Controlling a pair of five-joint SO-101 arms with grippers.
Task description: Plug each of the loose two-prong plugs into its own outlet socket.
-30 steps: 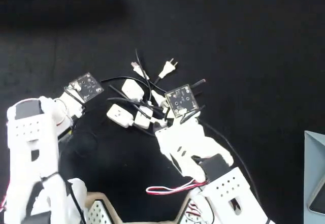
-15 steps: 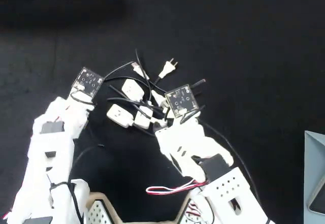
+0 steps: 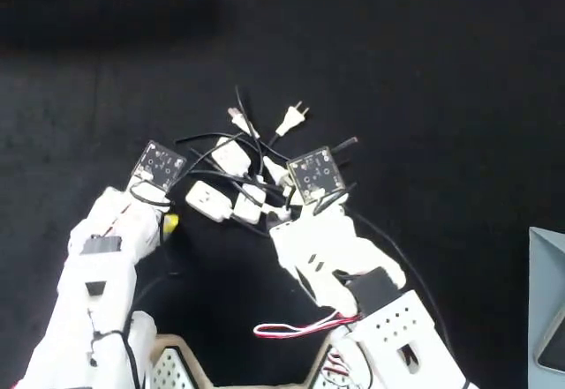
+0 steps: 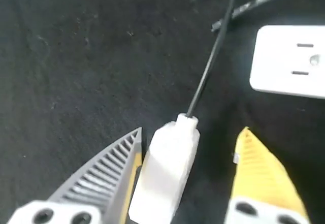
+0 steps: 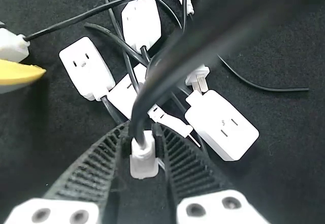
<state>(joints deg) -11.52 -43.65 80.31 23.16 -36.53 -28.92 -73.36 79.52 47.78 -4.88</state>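
Note:
Four white outlet sockets (image 3: 205, 199) lie tangled with black cables mid-table, and a loose two-prong plug (image 3: 291, 118) rests beyond them. My left gripper (image 4: 192, 132) is open around a white plug (image 4: 167, 168). That plug leans on the grey finger (image 4: 114, 170), with a gap to the yellow finger (image 4: 259, 173). A socket (image 4: 289, 61) lies just ahead of it. In the high view the left gripper (image 3: 159, 213) sits left of the sockets. My right gripper (image 5: 142, 130) is shut on another white plug (image 5: 143, 159), whose thick black cable rises in front of the camera. It hovers by the sockets (image 5: 221, 122).
Black cables (image 3: 252, 155) criss-cross among the sockets. A second loose plug (image 3: 240, 122) lies at the far side of the pile. A grey object (image 3: 549, 301) stands at the right edge. The black cloth (image 3: 441, 98) stretches open to the far right.
The left arm has swung right and forward toward the socket pile, bringing its gripper beside the nearest socket. The right arm has stayed still with its plug.

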